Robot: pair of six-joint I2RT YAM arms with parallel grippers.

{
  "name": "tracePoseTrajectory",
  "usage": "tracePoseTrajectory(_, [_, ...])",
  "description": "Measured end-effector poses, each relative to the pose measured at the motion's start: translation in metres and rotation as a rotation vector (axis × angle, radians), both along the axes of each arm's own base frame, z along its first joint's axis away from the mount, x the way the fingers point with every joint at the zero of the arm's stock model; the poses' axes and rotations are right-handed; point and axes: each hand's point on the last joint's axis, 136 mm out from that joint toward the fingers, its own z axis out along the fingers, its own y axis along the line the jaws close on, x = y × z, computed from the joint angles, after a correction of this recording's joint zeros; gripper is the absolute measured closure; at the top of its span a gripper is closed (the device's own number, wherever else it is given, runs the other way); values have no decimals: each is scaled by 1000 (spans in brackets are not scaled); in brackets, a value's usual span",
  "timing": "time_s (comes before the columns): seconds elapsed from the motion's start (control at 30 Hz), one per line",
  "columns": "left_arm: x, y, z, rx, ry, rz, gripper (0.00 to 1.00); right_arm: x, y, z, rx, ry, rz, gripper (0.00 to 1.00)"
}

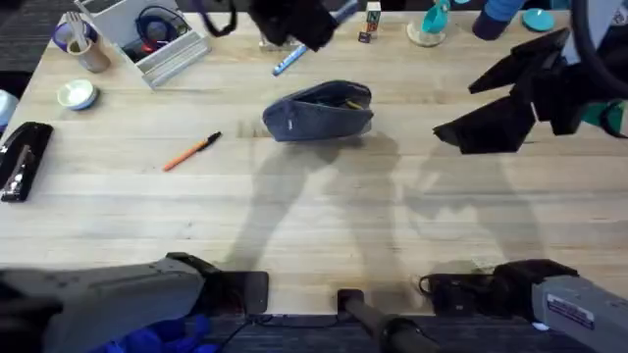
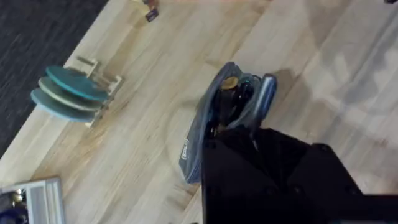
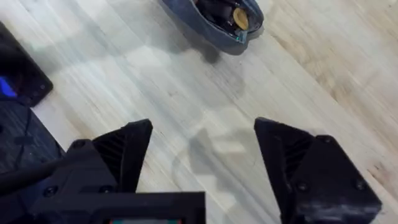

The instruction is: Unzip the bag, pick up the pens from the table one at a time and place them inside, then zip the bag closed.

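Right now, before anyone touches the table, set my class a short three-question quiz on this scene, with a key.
1. True or false: the bag is zipped closed.
2. Seen from overhead, where is the orange pen? A: inside the bag. B: lying on the table, left of the bag. C: held in the right tool.
3. Fill the gap: the right tool's fingers stand ____, with nothing between them.

Key: 1 false; 2 B; 3 open.
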Motion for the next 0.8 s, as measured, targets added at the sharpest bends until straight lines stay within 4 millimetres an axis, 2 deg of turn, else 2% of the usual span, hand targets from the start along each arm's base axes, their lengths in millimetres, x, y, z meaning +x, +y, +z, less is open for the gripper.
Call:
tracePoseTrajectory(0.4, [15,-41,-37,148,93,-161,961,0,0,0,0,0,0,4])
tracePoseTrajectory(0.8, [34,-45,-83,264,137,-231,961,0,0,0,0,0,0,4])
